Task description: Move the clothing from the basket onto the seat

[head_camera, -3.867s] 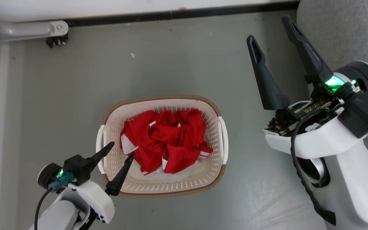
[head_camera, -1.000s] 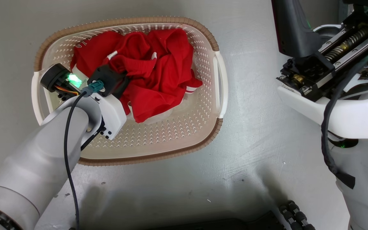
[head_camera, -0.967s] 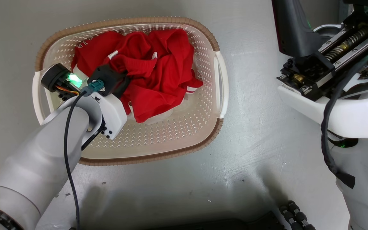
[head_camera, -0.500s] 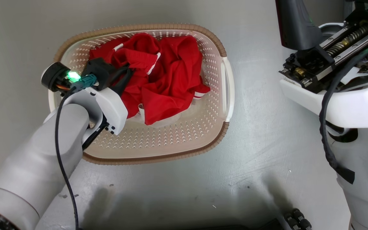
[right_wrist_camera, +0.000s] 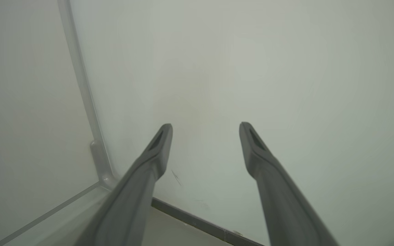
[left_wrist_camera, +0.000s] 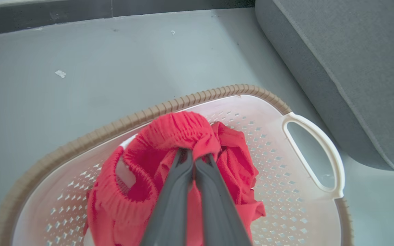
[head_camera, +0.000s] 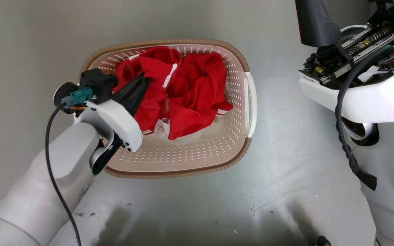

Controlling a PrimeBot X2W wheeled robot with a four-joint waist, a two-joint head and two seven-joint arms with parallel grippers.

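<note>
while the left gripper [left_wrist_camera: 194,158] pinches the clothing [left_wrist_camera: 178,131] in the basket [left_wrist_camera: 217,93], right gripper [right_wrist_camera: 205,134] spread wide, empty

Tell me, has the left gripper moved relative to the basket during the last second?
Yes. The left gripper, shut on the clothing, has drawn back toward the left side of the basket and pulls red fabric along.

A glossy grey floor [head_camera: 279,164], scuffed and speckled, meets a pale wall [right_wrist_camera: 251,68] at a dark skirting strip [right_wrist_camera: 197,222].
</note>
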